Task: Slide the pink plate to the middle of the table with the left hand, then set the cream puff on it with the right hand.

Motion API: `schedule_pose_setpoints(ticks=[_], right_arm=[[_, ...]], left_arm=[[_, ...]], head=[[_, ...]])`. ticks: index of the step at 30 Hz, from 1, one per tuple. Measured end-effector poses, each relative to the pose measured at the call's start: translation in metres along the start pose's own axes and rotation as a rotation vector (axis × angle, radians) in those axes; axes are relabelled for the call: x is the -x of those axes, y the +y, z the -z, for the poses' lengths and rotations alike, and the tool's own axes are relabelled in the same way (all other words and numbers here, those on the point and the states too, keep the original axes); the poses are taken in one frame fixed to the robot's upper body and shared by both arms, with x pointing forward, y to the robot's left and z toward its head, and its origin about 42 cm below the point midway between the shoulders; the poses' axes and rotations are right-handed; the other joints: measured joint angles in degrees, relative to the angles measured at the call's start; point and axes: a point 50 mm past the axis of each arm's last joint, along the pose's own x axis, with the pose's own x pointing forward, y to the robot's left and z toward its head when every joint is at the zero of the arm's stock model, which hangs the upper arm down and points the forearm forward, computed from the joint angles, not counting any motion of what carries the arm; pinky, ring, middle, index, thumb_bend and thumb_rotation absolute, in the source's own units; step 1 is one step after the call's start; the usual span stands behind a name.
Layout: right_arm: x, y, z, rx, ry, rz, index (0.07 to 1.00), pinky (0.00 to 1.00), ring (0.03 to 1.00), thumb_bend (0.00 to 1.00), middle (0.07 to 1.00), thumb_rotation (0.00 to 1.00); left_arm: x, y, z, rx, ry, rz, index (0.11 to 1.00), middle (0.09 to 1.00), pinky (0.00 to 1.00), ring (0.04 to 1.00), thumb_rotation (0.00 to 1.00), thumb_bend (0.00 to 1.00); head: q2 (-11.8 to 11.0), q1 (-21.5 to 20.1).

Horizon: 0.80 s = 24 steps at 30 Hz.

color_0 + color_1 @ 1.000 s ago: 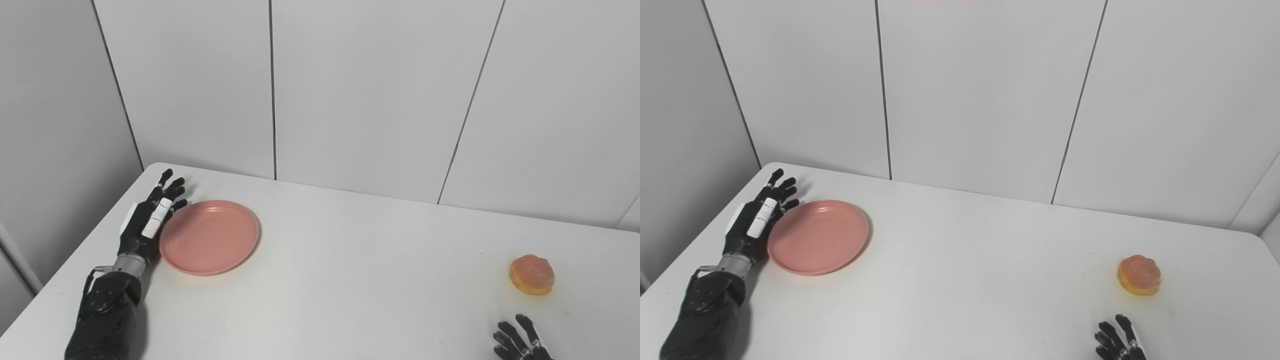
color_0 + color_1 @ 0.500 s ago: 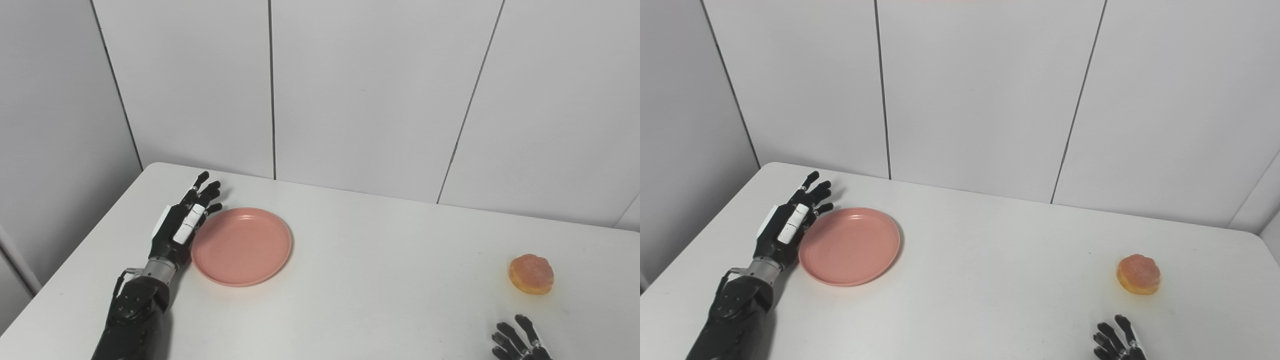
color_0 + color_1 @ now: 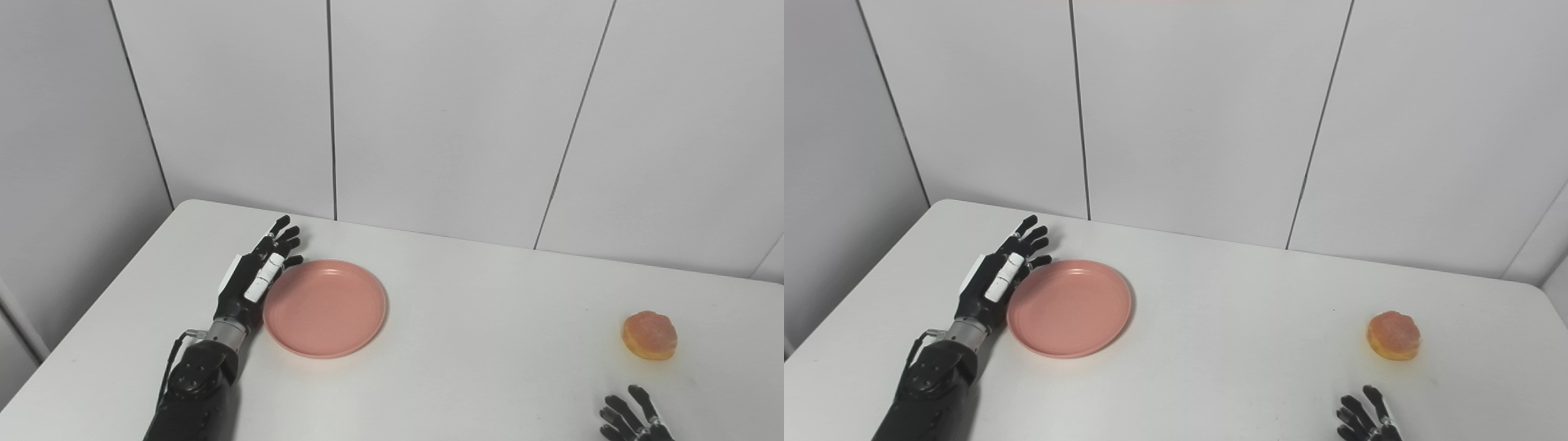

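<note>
Left hand (image 3: 252, 284) lay on edge on the table (image 3: 465, 343), fingers (image 3: 283, 234) extended and slightly spread, pointing toward the far wall. It gripped nothing. Its inner side pressed flat against the left rim of the pink plate (image 3: 326, 307); contact ran along the rim from the heel of the hand up to the fingers. A white patch showed on the back of the hand, and the dark forearm rose from the bottom edge, left of centre.

Pink plate sat flat on the table surface, empty, left of the table's middle. It stood apart from the back edge of the table.

Right hand (image 3: 1364, 419) showed only in part at the bottom edge, right side. Fingers were spread and apart, holding nothing. The palm was cut off by the frame.

Cream puff (image 3: 1393, 335) rested on the table near the right side, just beyond the right hand's fingertips, not touched. It was round and orange-brown, with a paler band at the base. It lay well apart from the plate, with bare white tabletop between them.

Behind the table stood a wall (image 3: 453, 110) of pale grey panels with thin dark seams.
</note>
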Motion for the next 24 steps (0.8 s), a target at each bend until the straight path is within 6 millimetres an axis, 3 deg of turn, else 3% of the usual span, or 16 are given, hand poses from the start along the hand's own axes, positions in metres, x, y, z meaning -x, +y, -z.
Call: schedule_pose_setpoints(ticks=[8, 16, 24], right_arm=[[0.000, 0.003, 0.000, 0.001, -0.001, -0.001, 0.951, 0.86, 0.867, 0.89, 0.868, 1.00], [0.000, 0.006, -0.001, 0.005, 0.000, 0.002, 0.958, 0.85, 0.861, 0.89, 0.865, 1.00], [-0.001, 0.014, -0.001, 0.004, 0.001, 0.008, 0.940, 0.83, 0.843, 0.89, 0.842, 1.00]], left_arm=[[0.004, -0.027, 0.000, -0.010, 0.027, 0.035, 0.948, 0.923, 0.81, 0.910, 0.75, 0.78], [0.006, -0.043, 0.001, 0.012, 0.034, 0.052, 0.929, 0.918, 0.80, 0.901, 0.73, 0.84], [0.004, -0.057, 0.002, 0.026, 0.050, 0.044, 0.923, 0.910, 0.82, 0.910, 0.74, 0.78]], head=[[0.18, -0.62], [0.44, -2.02], [0.88, -7.02]])
